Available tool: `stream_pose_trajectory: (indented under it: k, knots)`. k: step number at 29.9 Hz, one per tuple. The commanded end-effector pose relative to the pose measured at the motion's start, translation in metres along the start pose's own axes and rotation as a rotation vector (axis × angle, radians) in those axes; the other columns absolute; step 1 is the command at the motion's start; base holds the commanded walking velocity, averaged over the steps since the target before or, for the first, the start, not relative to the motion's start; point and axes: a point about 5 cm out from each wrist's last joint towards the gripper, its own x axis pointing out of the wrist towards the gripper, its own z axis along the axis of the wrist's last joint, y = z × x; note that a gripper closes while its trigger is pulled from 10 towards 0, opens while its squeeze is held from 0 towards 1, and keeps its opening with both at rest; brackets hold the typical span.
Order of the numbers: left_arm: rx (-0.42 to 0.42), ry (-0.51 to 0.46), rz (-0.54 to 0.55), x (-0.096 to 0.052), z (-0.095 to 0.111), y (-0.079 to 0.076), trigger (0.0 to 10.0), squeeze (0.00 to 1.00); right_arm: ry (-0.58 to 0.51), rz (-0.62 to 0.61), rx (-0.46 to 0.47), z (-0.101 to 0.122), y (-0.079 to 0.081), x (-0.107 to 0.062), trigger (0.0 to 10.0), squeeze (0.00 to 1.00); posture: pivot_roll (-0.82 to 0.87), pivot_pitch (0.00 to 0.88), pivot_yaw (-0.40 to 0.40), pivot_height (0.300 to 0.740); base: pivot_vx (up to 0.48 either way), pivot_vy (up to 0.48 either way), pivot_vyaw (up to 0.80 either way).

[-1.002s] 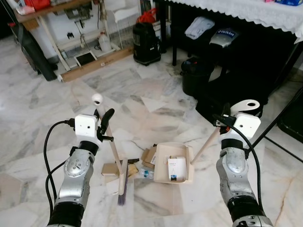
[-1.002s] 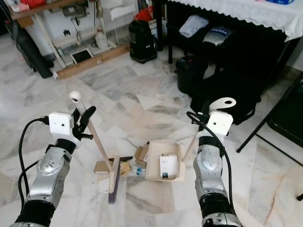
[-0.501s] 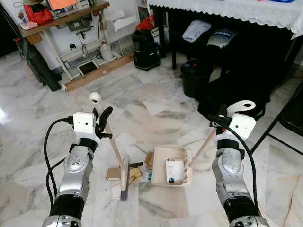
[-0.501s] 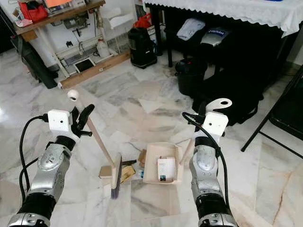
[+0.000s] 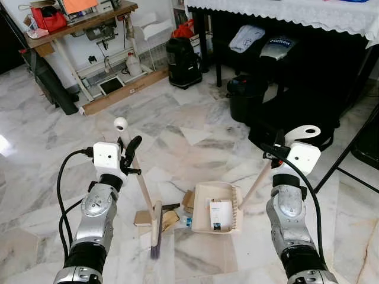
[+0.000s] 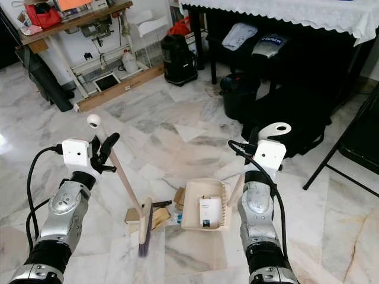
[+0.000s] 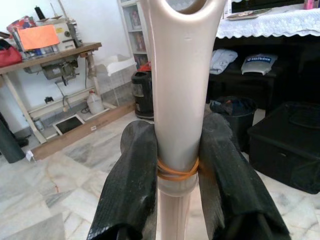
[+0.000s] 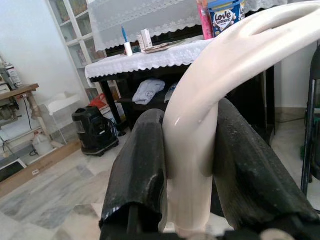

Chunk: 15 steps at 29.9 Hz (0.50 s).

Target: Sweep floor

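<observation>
The left end effector (image 7: 175,175) pinches the cream plastic broom handle (image 5: 141,183), tilting its purple bristles (image 5: 155,248) toward cardboard scraps (image 5: 155,218) on the marble floor (image 5: 195,130). The right end effector (image 8: 187,165), pressed around the cream dustpan's handle (image 5: 256,182), steadies the pan (image 5: 202,201) just right of the scraps, ready to catch them.

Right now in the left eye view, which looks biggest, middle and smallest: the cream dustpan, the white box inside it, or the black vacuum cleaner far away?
1. Cream plastic dustpan, largest.
2. Black vacuum cleaner looks slightly smaller, but it stands farther away, so it may really be bigger.
3. White box in the dustpan, clearly smallest.
</observation>
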Motion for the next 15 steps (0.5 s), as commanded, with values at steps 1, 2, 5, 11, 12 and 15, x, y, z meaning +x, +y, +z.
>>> stream_pose_trajectory:
  k: [1, 2, 5, 11, 12, 15]
  knots:
    - [0.024, -0.058, 0.021, 0.004, 0.0114, 0.0103, 10.0, 0.0, -0.067, 0.018, 0.03, 0.015, 0.0088, 0.0066, 10.0, 0.0, -0.2, 0.0, 0.191, 0.74, 0.0, 0.0, 0.0]
    - [0.024, -0.059, 0.021, 0.004, 0.0113, 0.0102, 10.0, 0.0, -0.067, 0.019, 0.031, 0.015, 0.0088, 0.0067, 10.0, 0.0, -0.2, 0.0, 0.191, 0.74, 0.0, 0.0, 0.0]
    - [0.022, -0.061, 0.021, 0.0039, 0.0113, 0.0099, 10.0, 0.0, -0.07, 0.018, 0.027, 0.0154, 0.0088, 0.0068, 10.0, 0.0, -0.2, 0.0, 0.19, 0.74, 0.0, 0.0, 0.0]
    - [0.024, -0.065, 0.022, 0.0047, 0.0117, 0.0109, 10.0, 0.0, -0.074, 0.018, 0.031, 0.0161, 0.0089, 0.0074, 10.0, 0.0, -0.2, 0.0, 0.189, 0.74, 0.0, 0.0, 0.0]
    - [0.024, -0.066, 0.022, 0.0047, 0.0118, 0.0108, 10.0, 0.0, -0.075, 0.018, 0.032, 0.0162, 0.0089, 0.0075, 10.0, 0.0, -0.2, 0.0, 0.189, 0.74, 0.0, 0.0, 0.0]
    - [0.024, -0.066, 0.022, 0.0047, 0.0118, 0.0106, 10.0, 0.0, -0.076, 0.019, 0.034, 0.0163, 0.0089, 0.0074, 10.0, 0.0, -0.2, 0.0, 0.188, 0.74, 0.0, 0.0, 0.0]
